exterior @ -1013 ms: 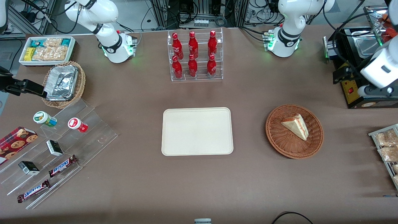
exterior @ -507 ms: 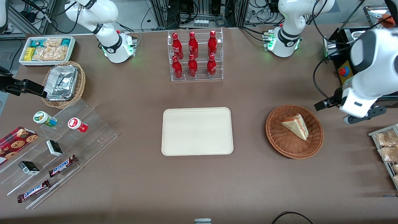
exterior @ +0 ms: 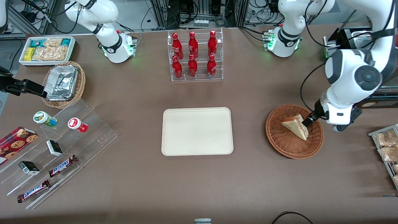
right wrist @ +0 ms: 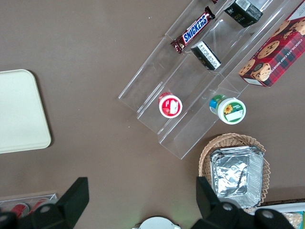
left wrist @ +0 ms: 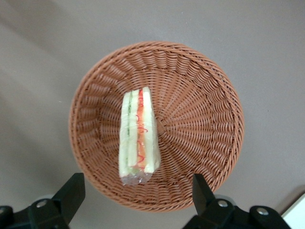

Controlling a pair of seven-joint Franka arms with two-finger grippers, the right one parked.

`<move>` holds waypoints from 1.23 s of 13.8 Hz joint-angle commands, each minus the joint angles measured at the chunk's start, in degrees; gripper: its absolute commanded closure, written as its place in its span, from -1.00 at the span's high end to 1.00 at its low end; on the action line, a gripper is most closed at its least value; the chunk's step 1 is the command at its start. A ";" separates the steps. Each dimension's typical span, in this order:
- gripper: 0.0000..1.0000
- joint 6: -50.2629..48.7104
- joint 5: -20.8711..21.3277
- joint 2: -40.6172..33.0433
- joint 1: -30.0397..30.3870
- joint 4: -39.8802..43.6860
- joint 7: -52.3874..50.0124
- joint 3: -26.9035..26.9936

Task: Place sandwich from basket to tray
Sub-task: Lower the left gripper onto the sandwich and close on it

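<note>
Front view: gripper (exterior: 308, 122) hangs over the basket (exterior: 281, 140) rim beside the one sandwich (exterior: 295, 126), likely lining up a grasp, one tray (exterior: 197, 131) bare; left wrist view: fingers (left wrist: 71, 191) spread wide, empty, single sandwich (left wrist: 138, 135) lying filling-edge up in the basket (left wrist: 200, 119)

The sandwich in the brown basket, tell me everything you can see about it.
The sandwich is a triangular wedge of pale white bread with red-orange and green filling stripes along its cut edge, apparently in clear wrap. It stands on edge, filling side up, inside the reddish-brown wicker basket, touching only the weave. The gripper hovers above it, fingers open and apart from it.
</note>
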 commanded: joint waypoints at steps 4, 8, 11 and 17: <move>0.99 9.83 -0.01 2.91 -1.04 -4.95 -2.62 0.25; 0.99 12.11 0.26 5.11 -1.04 -5.39 -2.62 0.25; 0.99 12.91 0.43 6.00 -0.86 -6.18 -2.62 0.34; 0.99 15.37 0.43 8.37 -0.86 -7.24 -2.71 0.34</move>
